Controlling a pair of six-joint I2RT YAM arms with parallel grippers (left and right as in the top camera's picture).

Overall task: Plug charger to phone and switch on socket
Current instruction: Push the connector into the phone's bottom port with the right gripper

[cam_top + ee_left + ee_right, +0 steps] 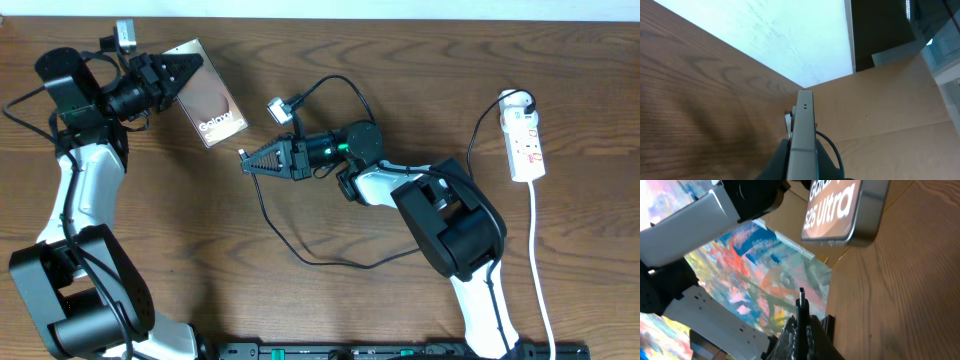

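My left gripper (178, 75) is shut on the phone (210, 107), a dark slab with a glossy brownish screen and white "Galaxy" text, tilted up off the table at the upper left. In the left wrist view the phone's grey edge (803, 130) runs between the fingers (802, 165). My right gripper (255, 159) is shut on the charger plug tip (242, 155), pointing left toward the phone, a short gap apart. The right wrist view shows the plug tip (801, 299) in the jaws (801, 325) below the phone's bottom corner (840, 210). The black cable (300, 250) loops across the table. The white socket (525, 140) lies at the right.
A white cable (540, 270) runs from the socket down the right side. A small wrist camera (280, 110) with black cable lies above the right gripper. The right arm's base (460, 235) sits at lower right, the left arm's base (70, 300) at lower left.
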